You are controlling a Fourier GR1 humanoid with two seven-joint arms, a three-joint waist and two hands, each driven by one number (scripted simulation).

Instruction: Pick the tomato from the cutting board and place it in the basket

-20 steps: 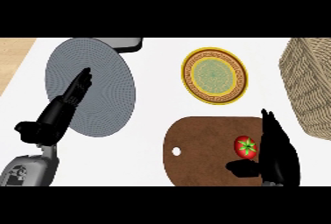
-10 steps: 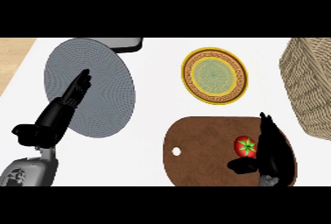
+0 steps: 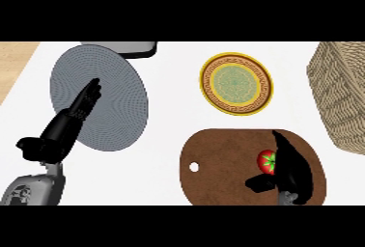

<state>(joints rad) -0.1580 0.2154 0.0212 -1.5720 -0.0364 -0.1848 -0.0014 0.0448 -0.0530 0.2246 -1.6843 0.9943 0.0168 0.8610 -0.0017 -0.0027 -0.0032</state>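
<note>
A red tomato [image 3: 267, 161] with a green stem lies on the right part of the brown cutting board [image 3: 221, 164]. My right hand [image 3: 294, 166] stands over the board's right side, fingers straight and pointing away, its palm against the tomato's right side and hiding part of it; the thumb reaches left just below the tomato. The woven basket [image 3: 341, 96] stands at the right edge, beyond and to the right of the board. My left hand [image 3: 75, 113] rests open at the left, fingers straight, over a grey plate.
A large grey plate [image 3: 107, 91] lies at the left. A yellow patterned plate [image 3: 236, 83] sits beyond the board. A dark grey object [image 3: 135, 47] shows at the top edge. The counter's left edge borders a wooden floor [image 3: 14, 62].
My right hand has slid left over the board until it meets the tomato and covers its right part. The left hand has shifted slightly.
</note>
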